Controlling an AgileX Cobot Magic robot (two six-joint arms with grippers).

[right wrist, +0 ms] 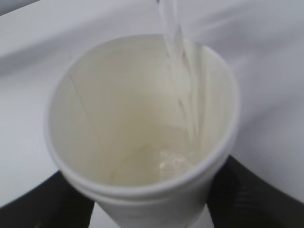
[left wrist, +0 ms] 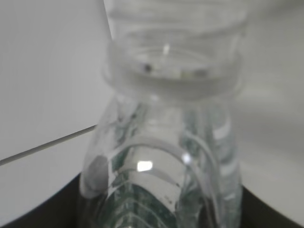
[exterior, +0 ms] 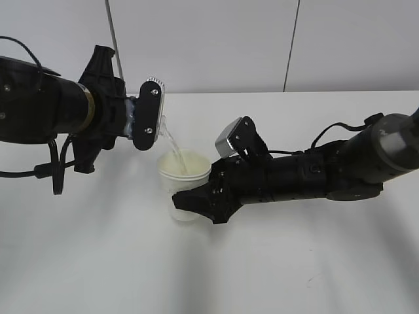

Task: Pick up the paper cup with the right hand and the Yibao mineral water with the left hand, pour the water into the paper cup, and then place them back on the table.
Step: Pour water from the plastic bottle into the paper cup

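In the right wrist view, water (right wrist: pixel 183 90) pooling inside paper cup (right wrist: pixel 142 190), unseen outside

Tipped clear bottle (left wrist: pixel 161 142) pours water (right wrist: pixel 183 80) into upright paper cup (exterior: pixel 184 190).

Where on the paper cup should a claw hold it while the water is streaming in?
Around the side wall below the rolled rim, coming in level from the side, as the right claw does now. The paper cup stands upright with its mouth open, and the water falls from above near the far wall, so the top must stay clear. A light squeeze seems wise, since the thin wall could buckle.
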